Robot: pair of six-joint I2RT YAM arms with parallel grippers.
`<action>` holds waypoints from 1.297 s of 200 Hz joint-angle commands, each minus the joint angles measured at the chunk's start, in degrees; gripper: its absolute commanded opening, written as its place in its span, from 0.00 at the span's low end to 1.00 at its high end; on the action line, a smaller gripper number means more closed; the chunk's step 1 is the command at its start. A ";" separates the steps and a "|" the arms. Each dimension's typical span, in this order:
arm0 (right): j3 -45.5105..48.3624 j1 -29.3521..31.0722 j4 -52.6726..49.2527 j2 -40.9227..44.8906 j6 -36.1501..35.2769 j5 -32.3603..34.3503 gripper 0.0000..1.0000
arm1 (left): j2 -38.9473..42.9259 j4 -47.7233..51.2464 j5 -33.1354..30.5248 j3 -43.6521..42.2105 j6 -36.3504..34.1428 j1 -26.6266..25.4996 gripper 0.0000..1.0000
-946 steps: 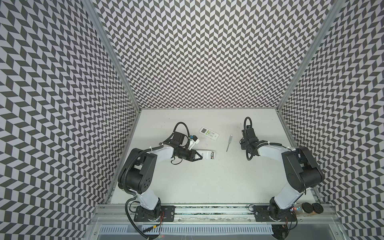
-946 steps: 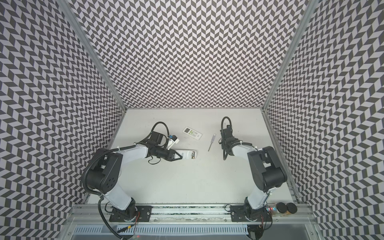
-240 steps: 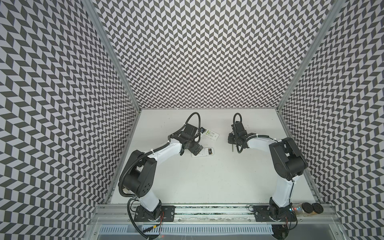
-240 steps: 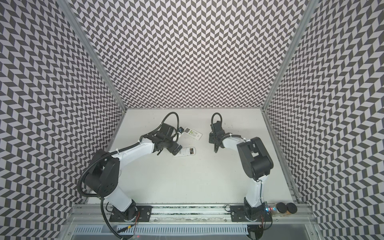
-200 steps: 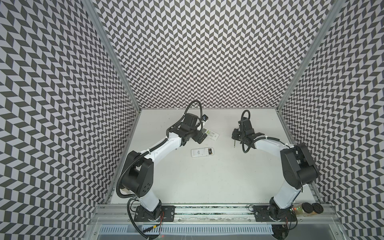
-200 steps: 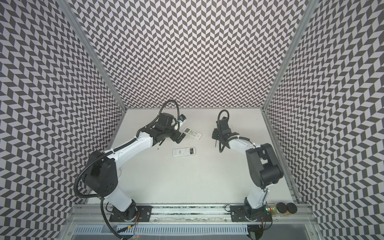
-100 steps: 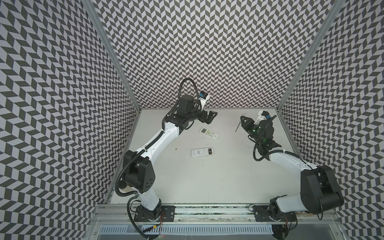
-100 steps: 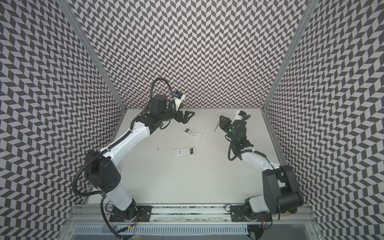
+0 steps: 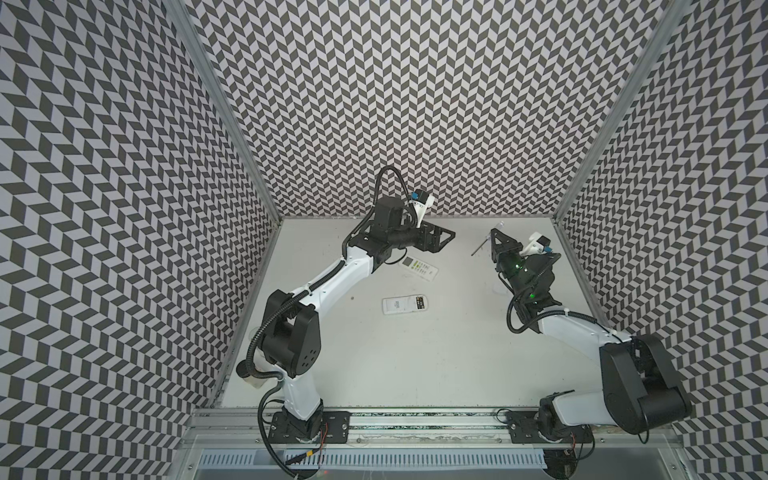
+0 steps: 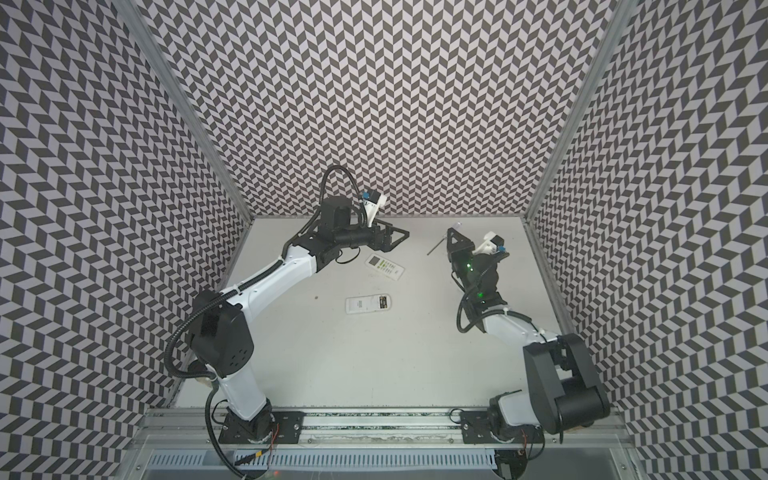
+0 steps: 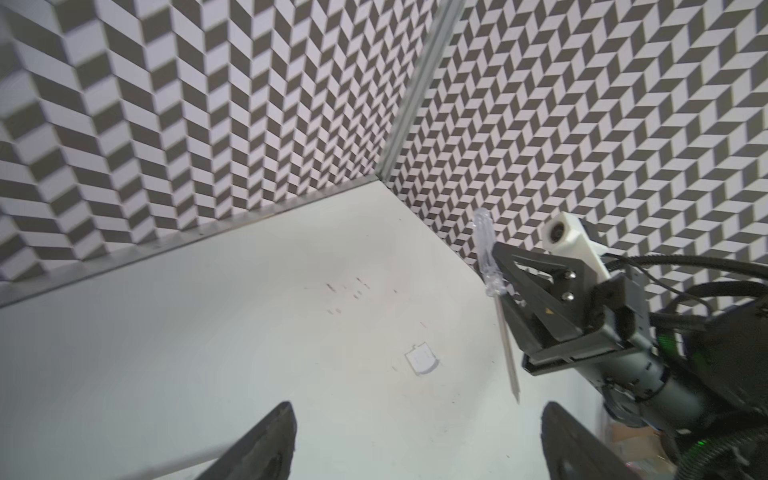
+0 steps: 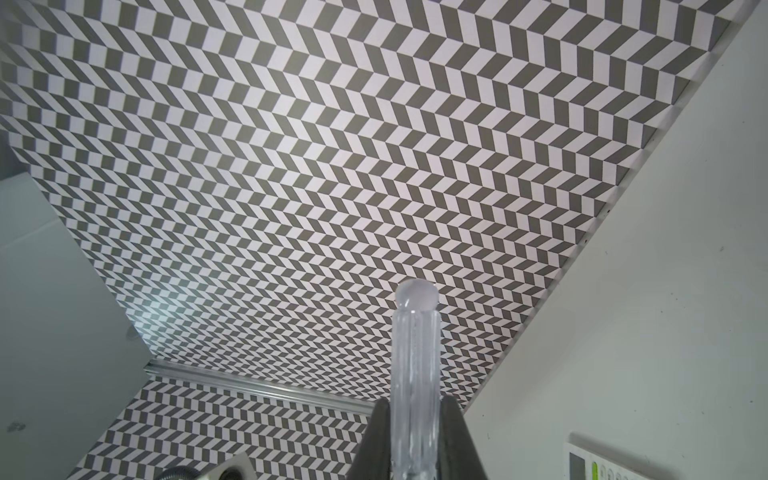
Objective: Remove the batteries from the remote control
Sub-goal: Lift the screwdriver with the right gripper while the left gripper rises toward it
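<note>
Two white remote controls lie mid-table in both top views: one [image 9: 405, 304] [image 10: 368, 304] with a dark patch at its right end, the other [image 9: 419, 267] [image 10: 385, 266] buttons up, farther back. No batteries show in any view. My left gripper [image 9: 446, 237] [image 10: 401, 236] [image 11: 419, 415] hangs open and empty above the back of the table. My right gripper [image 9: 494, 233] [image 10: 451, 233] [image 12: 415, 405] is raised at the back right, shut on the clear handle of a screwdriver [image 11: 486, 257] [image 12: 415, 353], whose metal shaft [image 9: 480, 248] points left.
A small flat white cover [image 11: 422, 358] lies on the table between the two grippers. Patterned walls [image 9: 415, 104] close in the back and both sides. The arm bases stand on a rail [image 9: 415, 419] along the front edge.
Both arms have risen off the table towards the back wall. The left gripper left the remotes empty; the right one carried the screwdriver up and to the right.
</note>
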State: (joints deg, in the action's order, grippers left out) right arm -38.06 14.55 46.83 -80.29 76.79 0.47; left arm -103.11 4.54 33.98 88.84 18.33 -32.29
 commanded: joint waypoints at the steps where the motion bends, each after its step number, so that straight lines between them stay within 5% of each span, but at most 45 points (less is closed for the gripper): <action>1: 0.70 0.93 5.75 0.89 2.84 1.79 0.01 | 0.63 -6.55 4.85 -2.91 9.06 -1.37 0.90; 44: 2.95 0.75 6.04 2.61 1.73 4.75 0.01 | -0.25 -8.06 3.18 -4.72 13.49 -2.56 0.72; 62: 3.50 0.67 6.40 2.65 2.72 5.99 0.01 | -0.10 -13.30 8.25 -8.26 16.13 -3.36 0.65; 202: 2.51 0.57 6.50 1.22 1.29 2.10 0.01 | -6.11 -21.29 7.38 -7.36 25.04 -8.70 0.70; 259: 1.17 0.57 3.74 2.16 -0.57 0.46 0.00 | -7.41 -20.19 8.73 -5.72 25.02 -8.75 0.55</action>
State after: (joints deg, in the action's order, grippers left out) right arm -35.09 15.20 49.91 -79.83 76.90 2.55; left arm -110.15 -14.11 41.76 80.68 42.72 -40.97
